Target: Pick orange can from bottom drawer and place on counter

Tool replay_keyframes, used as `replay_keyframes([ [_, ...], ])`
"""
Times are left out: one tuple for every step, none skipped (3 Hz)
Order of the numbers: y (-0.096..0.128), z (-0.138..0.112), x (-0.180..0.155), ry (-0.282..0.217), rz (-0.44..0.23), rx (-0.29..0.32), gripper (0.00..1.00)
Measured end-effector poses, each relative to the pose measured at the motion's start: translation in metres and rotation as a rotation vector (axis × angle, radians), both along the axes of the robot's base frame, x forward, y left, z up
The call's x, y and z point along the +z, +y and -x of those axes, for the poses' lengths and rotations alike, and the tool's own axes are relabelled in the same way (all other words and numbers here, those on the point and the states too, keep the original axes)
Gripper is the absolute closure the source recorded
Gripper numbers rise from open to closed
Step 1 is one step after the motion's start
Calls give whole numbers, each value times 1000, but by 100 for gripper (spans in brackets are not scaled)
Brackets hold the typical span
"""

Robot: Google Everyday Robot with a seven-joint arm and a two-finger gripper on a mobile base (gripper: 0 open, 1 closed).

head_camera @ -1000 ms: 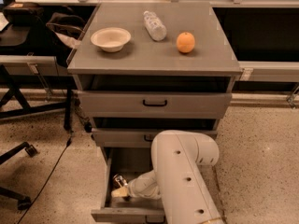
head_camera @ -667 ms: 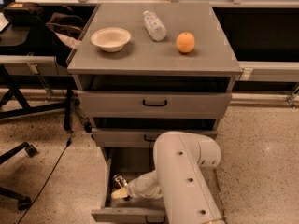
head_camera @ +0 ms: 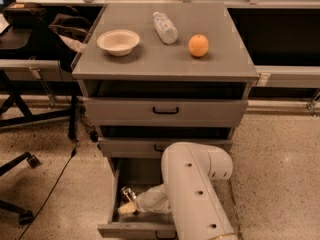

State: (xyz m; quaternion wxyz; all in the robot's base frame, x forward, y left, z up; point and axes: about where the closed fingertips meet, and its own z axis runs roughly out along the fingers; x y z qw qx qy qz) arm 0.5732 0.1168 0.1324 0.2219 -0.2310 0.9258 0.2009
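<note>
The bottom drawer (head_camera: 131, 230) is pulled open at the foot of the grey cabinet. My white arm reaches down into it, and my gripper (head_camera: 127, 202) sits low in the drawer's left part. A small shiny object with silver and gold-brown tones, which looks like the orange can (head_camera: 126, 193), lies right at the gripper's tip. The arm hides the right part of the drawer. The counter (head_camera: 165, 61) is the grey top of the cabinet, above the arm.
On the counter stand a white bowl (head_camera: 118, 41), a clear plastic bottle (head_camera: 165, 27) lying down and a round orange fruit (head_camera: 198, 45). The two upper drawers (head_camera: 165, 111) are slightly open. A chair base (head_camera: 20, 166) and a cable (head_camera: 55, 184) lie on the floor at left.
The arm's big white link has shifted slightly left and down. The gripper stays at the same spot in the bottom drawer by the can.
</note>
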Motion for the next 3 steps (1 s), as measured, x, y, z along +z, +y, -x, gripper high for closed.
replay_keyframes([
  [11, 2, -14, -19, 22, -1, 0],
  [11, 2, -14, -19, 22, -1, 0],
  [11, 2, -14, -19, 22, -1, 4],
])
